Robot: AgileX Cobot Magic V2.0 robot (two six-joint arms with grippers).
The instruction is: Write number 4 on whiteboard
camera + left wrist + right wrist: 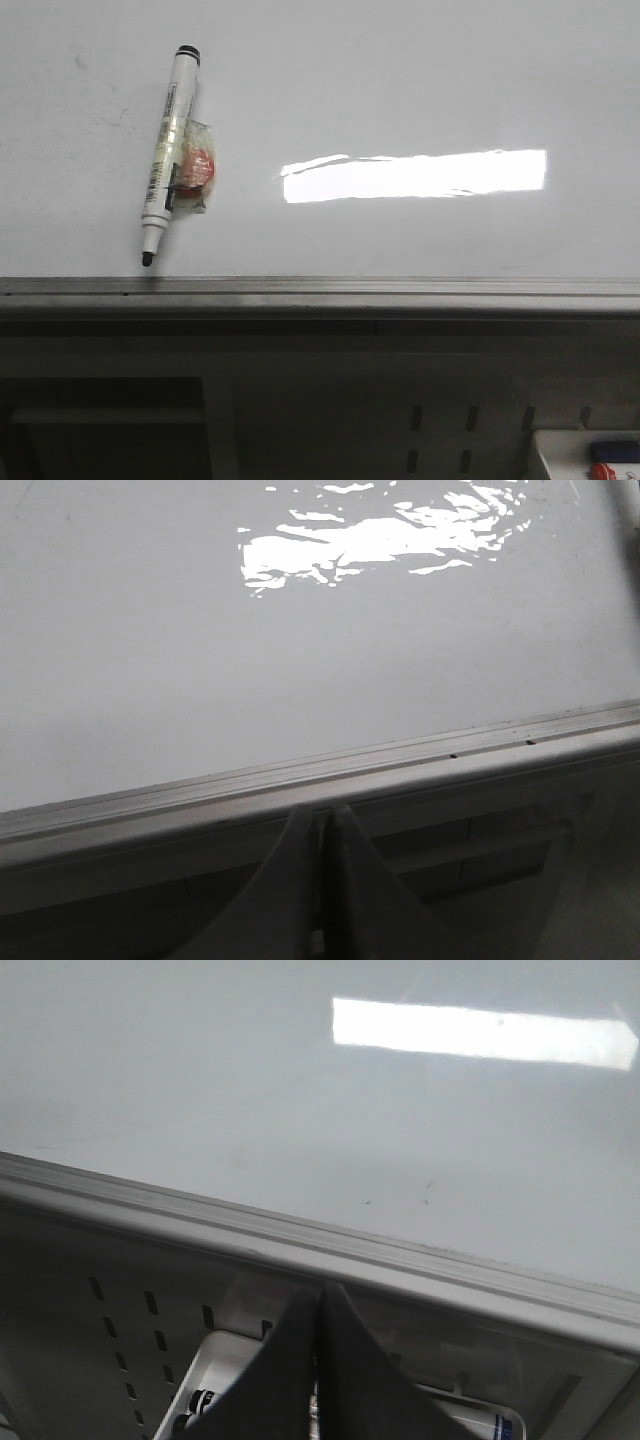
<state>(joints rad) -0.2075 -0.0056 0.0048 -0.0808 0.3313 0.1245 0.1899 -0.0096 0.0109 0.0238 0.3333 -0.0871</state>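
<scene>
The whiteboard point(400, 80) is glossy white with a grey metal frame edge point(320, 290) along its near side. A white marker point(168, 155) with a black cap end and a dark tip lies on it at the left, a red and clear tape wad point(195, 167) stuck to its side. No number 4 shows on the board. My left gripper point(322, 815) is shut and empty, just short of the board's frame point(320, 770). My right gripper point(320, 1292) is shut and empty, below the frame point(300, 1230). Neither gripper shows in the front view.
A bright rectangular light glare point(415, 175) lies on the board's middle right. A white tray point(590, 455) holding markers sits below the board at the right; it also shows under my right gripper point(215, 1370). A perforated grey panel point(120, 1340) runs below the frame.
</scene>
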